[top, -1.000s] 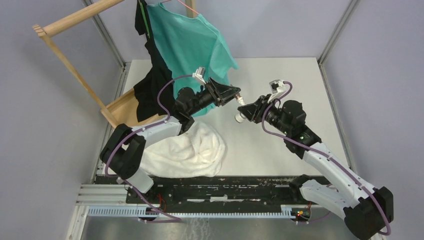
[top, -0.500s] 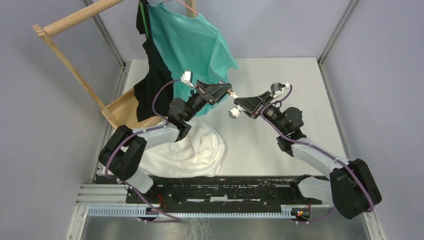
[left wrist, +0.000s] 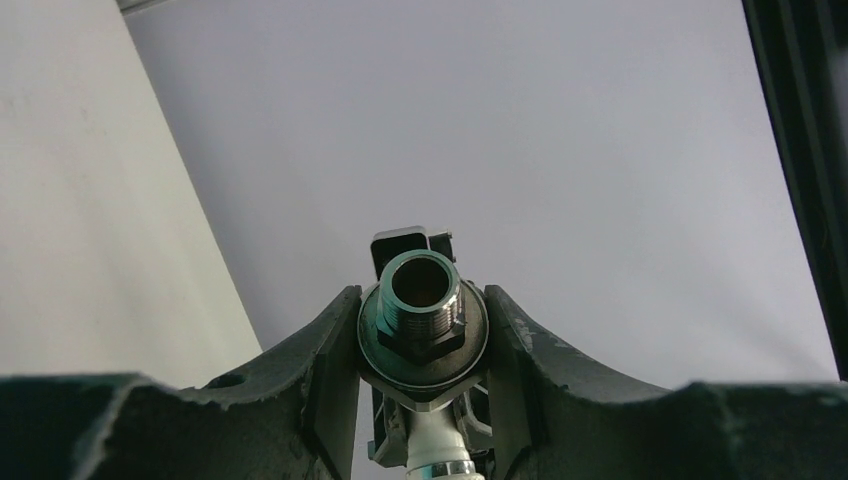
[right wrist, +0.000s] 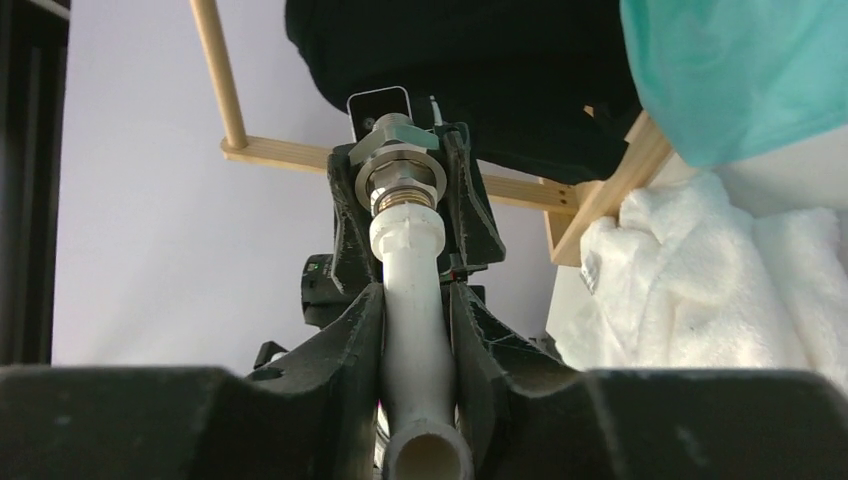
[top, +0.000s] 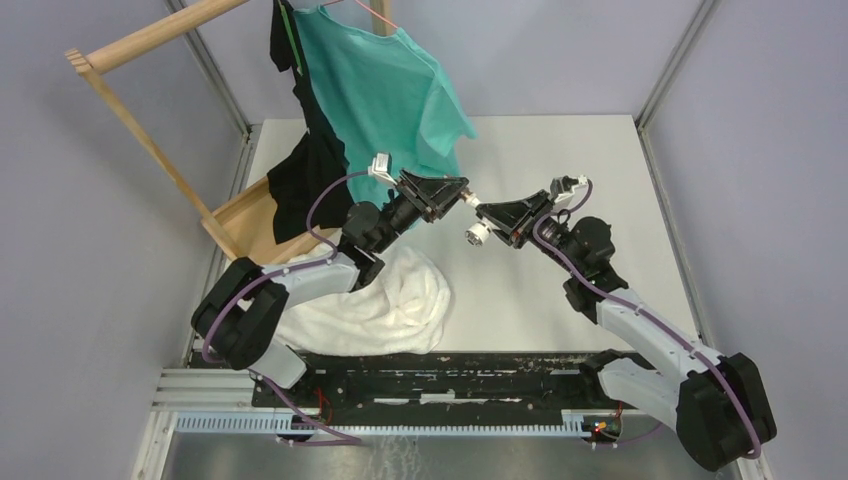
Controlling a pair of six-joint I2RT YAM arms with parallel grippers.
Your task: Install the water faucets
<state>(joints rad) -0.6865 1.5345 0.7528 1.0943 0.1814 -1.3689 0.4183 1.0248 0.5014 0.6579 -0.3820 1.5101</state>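
Low in the top view, a white towel [top: 372,300] lies on the table [top: 560,160] beside the left arm. At mid frame the right gripper [right wrist: 415,302] pinches the white spout [right wrist: 410,250], while the left gripper [left wrist: 420,300] clamps the silver fitting [left wrist: 422,322]; the fitting meets the spout's tip in the air. Behind them, at the upper left, a teal shirt [top: 380,90] and a black garment [top: 310,170] hang from a wooden rack [top: 150,40].

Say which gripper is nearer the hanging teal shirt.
Left. The left gripper sits by the hanging teal shirt, at its lower hem; the right gripper lies farther right, beyond it.
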